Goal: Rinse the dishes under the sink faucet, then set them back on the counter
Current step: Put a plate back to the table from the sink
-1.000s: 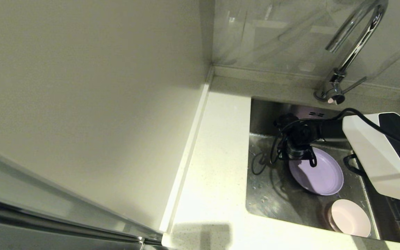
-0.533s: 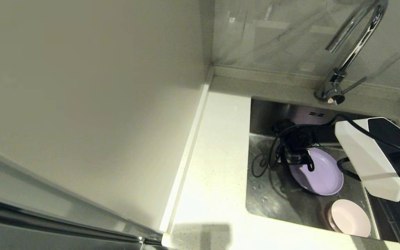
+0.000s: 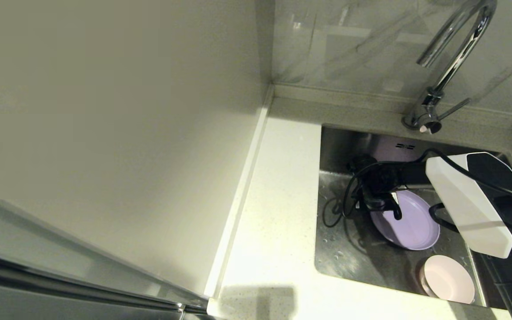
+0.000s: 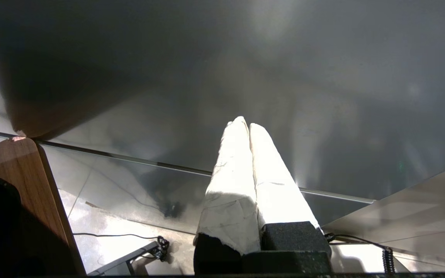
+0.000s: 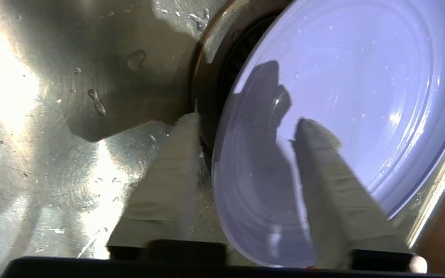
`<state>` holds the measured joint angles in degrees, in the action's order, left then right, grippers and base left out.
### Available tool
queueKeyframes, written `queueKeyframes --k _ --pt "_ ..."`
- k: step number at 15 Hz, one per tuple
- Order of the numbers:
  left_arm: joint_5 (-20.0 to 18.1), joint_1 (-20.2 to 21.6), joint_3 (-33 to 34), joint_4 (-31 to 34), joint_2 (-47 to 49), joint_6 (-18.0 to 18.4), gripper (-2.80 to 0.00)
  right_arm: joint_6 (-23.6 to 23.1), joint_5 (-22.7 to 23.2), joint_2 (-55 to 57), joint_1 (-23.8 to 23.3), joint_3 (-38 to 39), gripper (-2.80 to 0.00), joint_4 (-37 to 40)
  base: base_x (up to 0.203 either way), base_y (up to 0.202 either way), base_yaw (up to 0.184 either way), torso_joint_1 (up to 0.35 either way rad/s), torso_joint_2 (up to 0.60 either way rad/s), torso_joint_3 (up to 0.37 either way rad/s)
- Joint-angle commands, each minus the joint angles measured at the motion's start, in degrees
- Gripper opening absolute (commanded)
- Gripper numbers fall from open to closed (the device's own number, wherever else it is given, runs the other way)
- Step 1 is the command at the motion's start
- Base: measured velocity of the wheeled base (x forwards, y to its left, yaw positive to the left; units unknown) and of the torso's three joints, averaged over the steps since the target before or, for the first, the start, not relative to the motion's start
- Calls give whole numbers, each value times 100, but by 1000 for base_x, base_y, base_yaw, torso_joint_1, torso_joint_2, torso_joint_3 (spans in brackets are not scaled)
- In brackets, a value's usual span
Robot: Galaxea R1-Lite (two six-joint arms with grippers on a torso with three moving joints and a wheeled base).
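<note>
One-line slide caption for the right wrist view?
Right gripper open, its fingers straddling the lavender plate's rim over the wet sink floor.

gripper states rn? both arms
Left gripper: shut, holding nothing, parked away from the sink.
Right gripper: open, one finger either side of the lavender plate rim in the sink, not yet clamped.

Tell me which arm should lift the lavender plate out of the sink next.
Right. The right gripper is open down in the sink, its fingers either side of the lavender plate rim. The left gripper is shut and parked away from the sink, with no dish near it.
</note>
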<state>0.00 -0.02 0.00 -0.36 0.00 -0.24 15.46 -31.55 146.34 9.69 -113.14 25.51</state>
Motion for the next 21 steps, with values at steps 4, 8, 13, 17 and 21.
queueKeyframes --k 4,8,13,17,21 --pt "0 2 18 0 -5 -3 -280 18 -27 -17 10 3 -280 24 0 0 0 0 0 0" --pt "0 -6 16 -6 0 -3 -280 18 -46 -160 15 30 -280 41 0 0 0 0 0 0" --pt "0 -6 18 -8 0 -3 -280 26 -338 -457 15 79 -280 44 0 0 0 0 0 0" --pt "0 2 18 1 0 -3 -280 35 -588 -1043 -20 473 -280 60 0 0 0 0 0 0" --pt "0 -4 18 -1 0 -3 -280 64 -764 -1588 -106 783 -280 42 0 0 0 0 0 0"
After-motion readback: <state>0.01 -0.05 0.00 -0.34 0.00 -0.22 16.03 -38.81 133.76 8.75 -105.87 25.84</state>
